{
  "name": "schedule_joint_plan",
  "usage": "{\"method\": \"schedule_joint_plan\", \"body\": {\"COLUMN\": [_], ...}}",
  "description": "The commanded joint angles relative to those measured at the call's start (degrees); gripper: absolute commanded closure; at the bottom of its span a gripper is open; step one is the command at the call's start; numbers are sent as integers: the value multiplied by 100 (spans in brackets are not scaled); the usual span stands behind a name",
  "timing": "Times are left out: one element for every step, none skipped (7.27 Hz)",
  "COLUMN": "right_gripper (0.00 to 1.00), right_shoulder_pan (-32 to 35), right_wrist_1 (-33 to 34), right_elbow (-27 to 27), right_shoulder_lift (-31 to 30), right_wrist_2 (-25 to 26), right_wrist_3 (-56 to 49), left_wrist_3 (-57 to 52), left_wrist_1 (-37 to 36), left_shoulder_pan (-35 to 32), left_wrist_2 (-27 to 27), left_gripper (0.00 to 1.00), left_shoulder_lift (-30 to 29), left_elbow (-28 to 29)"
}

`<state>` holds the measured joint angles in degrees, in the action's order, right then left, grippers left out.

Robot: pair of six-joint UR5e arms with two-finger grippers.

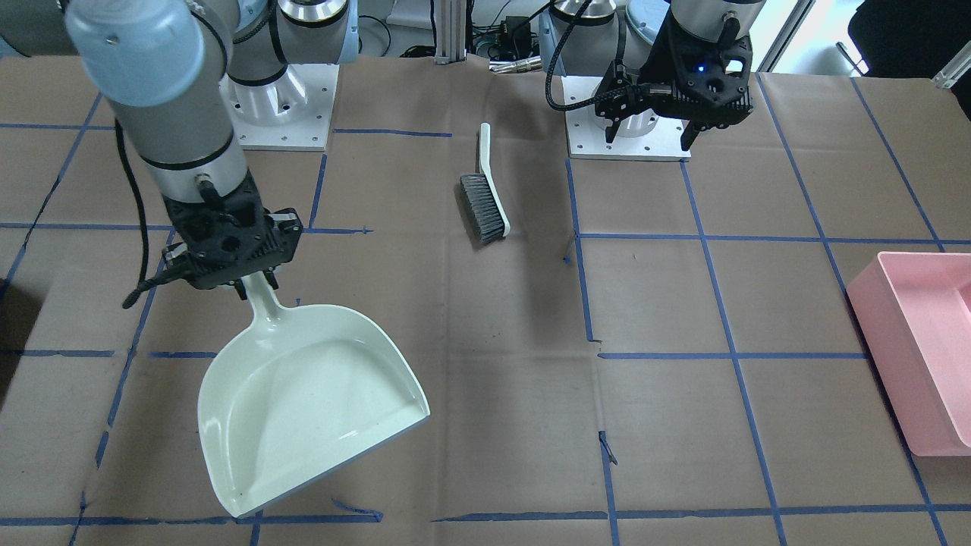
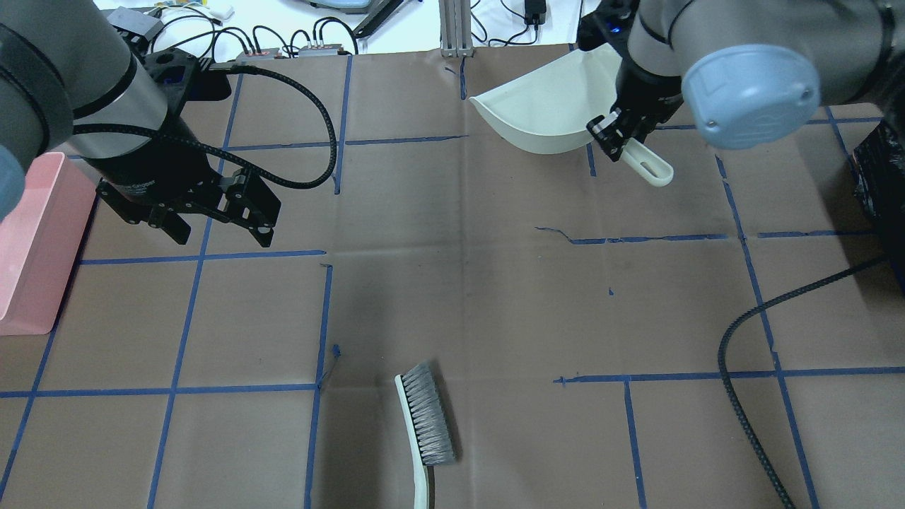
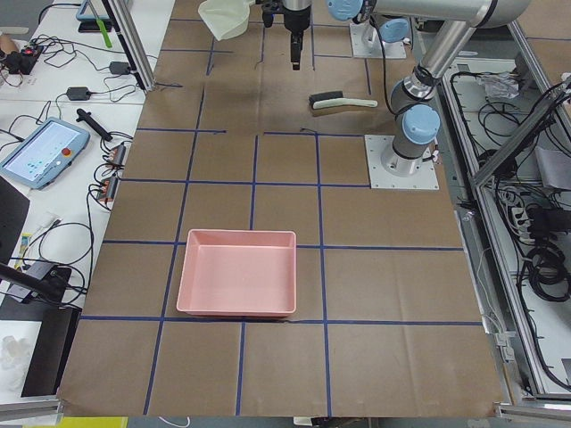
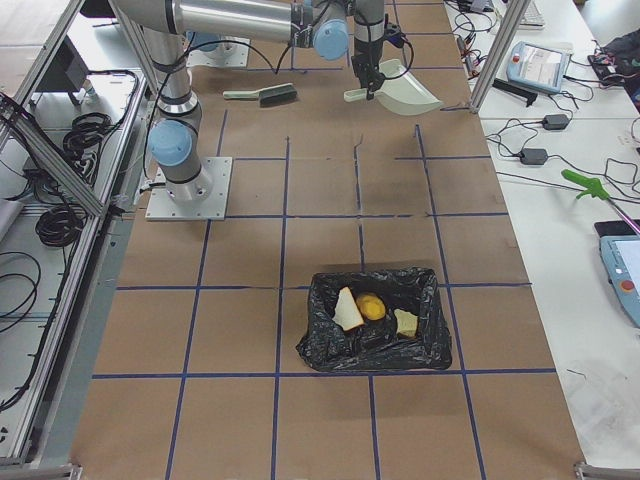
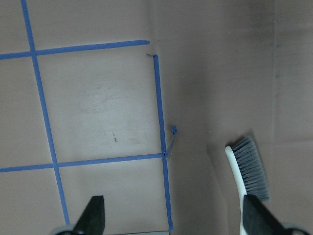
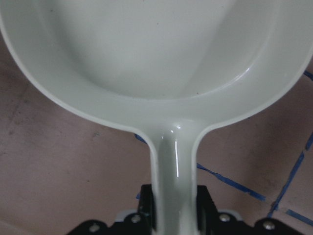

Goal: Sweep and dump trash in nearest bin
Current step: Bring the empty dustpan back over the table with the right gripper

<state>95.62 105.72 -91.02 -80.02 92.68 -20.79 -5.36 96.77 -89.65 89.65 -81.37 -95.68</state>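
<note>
sweeping looks finished: left gripper hangs wide open and empty, brush lies loose in the middle, right gripper is clamped on the handle of the empty dustpan. far right, the lump and both bread pieces lie in the black-lined bin; only parking the dustpan seems left.

Pale-green dustpan; grey-bristled brush; pink bin; brown blue-gridded table.

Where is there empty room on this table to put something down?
Bare: the middle between the dustpan and pink bin; also the squares between the dustpan and black-lined bin. Crowded around the right gripper gripping the dustpan handle.
</note>
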Motion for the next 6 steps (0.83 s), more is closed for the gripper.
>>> {"method": "schedule_joint_plan", "body": {"right_gripper": [100,100,100,100,100,100], "right_shoulder_pan": [665,1007,1333,1580,1721,1732], "right_wrist_1": [54,63,63,63,71,167], "right_elbow": [268,496,768,988,1155,1183], "right_shoulder_lift": [449,721,1055,1389,1723,1935], "right_wrist_2": [4,4,48,74,83,75], "right_wrist_3": [1108,1626,2101,2584,3076,3577], "left_wrist_3": [0,0,0,0,0,0], "left_wrist_1": [0,0,0,0,0,0], "left_shoulder_pan": [0,0,0,0,0,0], "left_wrist_2": [0,0,0,0,0,0], "left_gripper": [0,0,0,0,0,0], "left_shoulder_lift": [-2,-10,-10,-2,-2,-10], "left_elbow": [-3,-3,-3,-3,-3,-3]}}
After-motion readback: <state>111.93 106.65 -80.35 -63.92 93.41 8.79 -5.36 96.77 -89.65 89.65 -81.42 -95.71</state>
